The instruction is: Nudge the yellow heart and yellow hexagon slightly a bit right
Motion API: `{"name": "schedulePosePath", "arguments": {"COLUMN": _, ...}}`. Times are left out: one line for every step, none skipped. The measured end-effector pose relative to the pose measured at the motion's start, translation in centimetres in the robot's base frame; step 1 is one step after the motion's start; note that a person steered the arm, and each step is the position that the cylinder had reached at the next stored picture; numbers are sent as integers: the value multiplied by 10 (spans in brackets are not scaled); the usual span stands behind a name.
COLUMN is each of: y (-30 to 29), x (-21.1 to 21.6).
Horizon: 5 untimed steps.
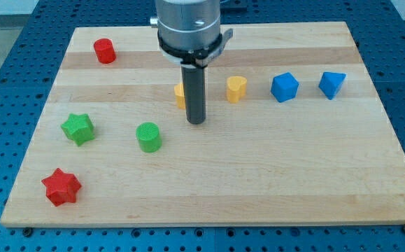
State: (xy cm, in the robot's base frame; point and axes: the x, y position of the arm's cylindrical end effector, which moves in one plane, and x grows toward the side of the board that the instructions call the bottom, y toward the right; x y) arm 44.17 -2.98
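The yellow heart (236, 89) sits on the wooden board just right of centre, near the view's top. The yellow hexagon (180, 96) lies to its left and is mostly hidden behind my dark rod. My tip (196, 122) rests on the board just below and right of the hexagon, close to it or touching it, and left of and below the heart.
A blue block (285, 87) and a blue triangular block (332, 84) stand right of the heart. A red cylinder-like block (105, 51) is at top left. A green star (78, 129), green cylinder (149, 137) and red star (61, 187) lie at left.
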Motion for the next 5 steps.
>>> {"name": "schedulePosePath", "arguments": {"y": -1, "x": 0}}
{"name": "schedulePosePath", "arguments": {"y": -62, "x": 0}}
{"name": "schedulePosePath", "arguments": {"y": -105, "x": 0}}
{"name": "schedulePosePath", "arguments": {"y": -105, "x": 1}}
{"name": "schedulePosePath", "arguments": {"y": -98, "x": 23}}
